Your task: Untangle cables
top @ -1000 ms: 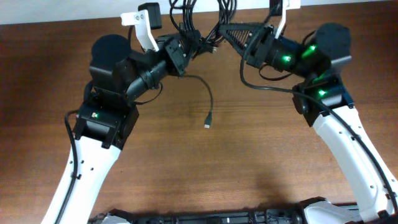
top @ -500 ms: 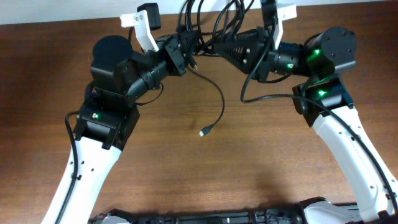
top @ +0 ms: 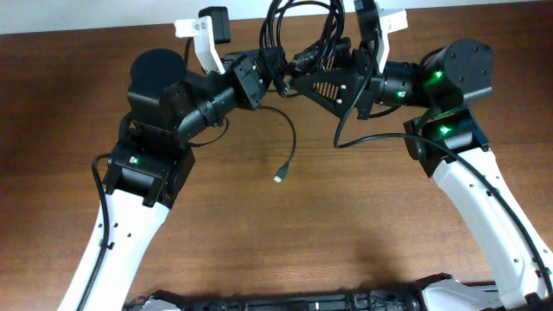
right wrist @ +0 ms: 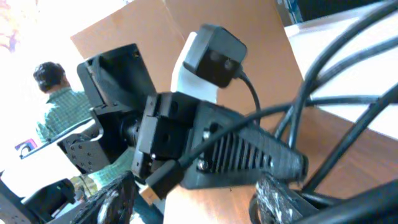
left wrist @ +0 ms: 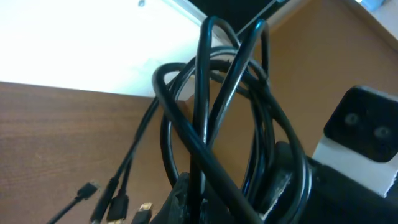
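Brown wood-grain desk [top: 285, 233], evenly lit; a bright white strip [top: 86, 13] borders its 12 o'clock edge. Beyond the desk, a person [right wrist: 56, 106] in a green checked shirt.

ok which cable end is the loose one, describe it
Start at the table and find the bundle of black cables held at its far edge between the two arms. One thin cord curves away from it over bare wood, ending in a small plug; it alone trails free, unlooped.
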